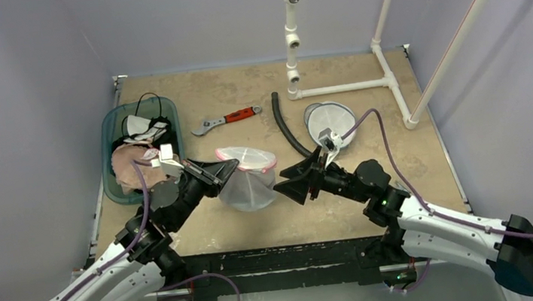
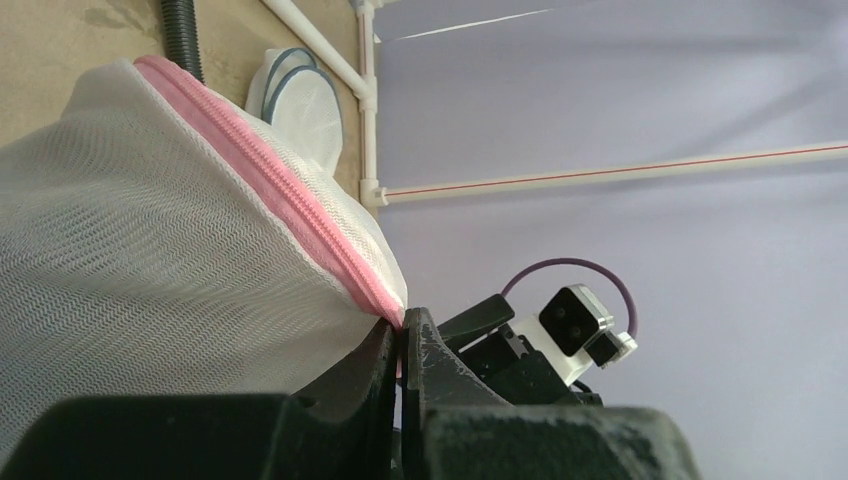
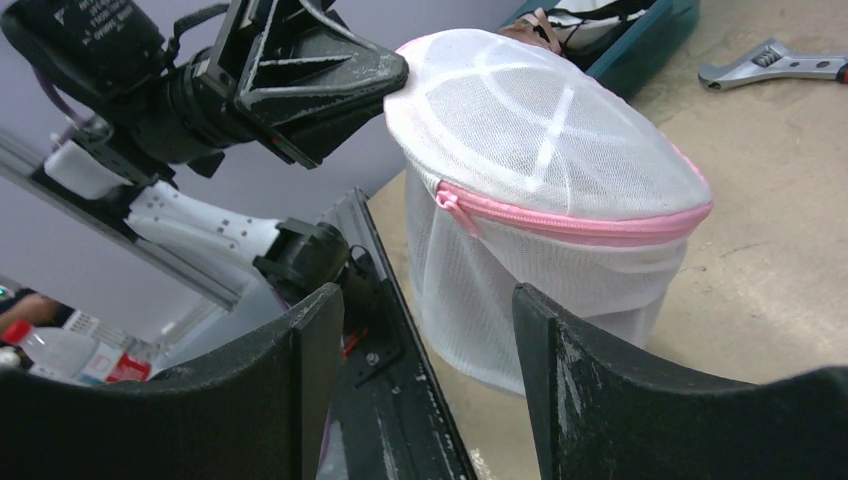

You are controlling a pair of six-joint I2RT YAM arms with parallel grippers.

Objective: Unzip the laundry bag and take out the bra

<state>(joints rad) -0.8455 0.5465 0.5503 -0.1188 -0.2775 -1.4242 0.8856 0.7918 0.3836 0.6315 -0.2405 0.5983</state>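
The white mesh laundry bag (image 1: pixel 248 179) with a pink zipper (image 3: pixel 580 225) hangs from my left gripper above mid-table. The zipper looks closed, its pull (image 3: pixel 447 197) at the left end in the right wrist view. My left gripper (image 1: pixel 231 168) is shut on the bag's top rim at the pink zipper tape (image 2: pixel 300 190), the jaws pressed together on it (image 2: pixel 403 330). My right gripper (image 1: pixel 283 186) is open and empty, just right of the bag, its fingers (image 3: pixel 320 330) level with the bag's upper part and not touching it. The bra is hidden inside the mesh.
A teal bin (image 1: pixel 111 130) with clothes sits at the left. A red-handled wrench (image 1: pixel 226 119), a black hose (image 1: pixel 285 127) and a round white blue-rimmed mesh item (image 1: pixel 330 119) lie behind the bag. A white PVC pipe frame (image 1: pixel 347 87) stands at the back right.
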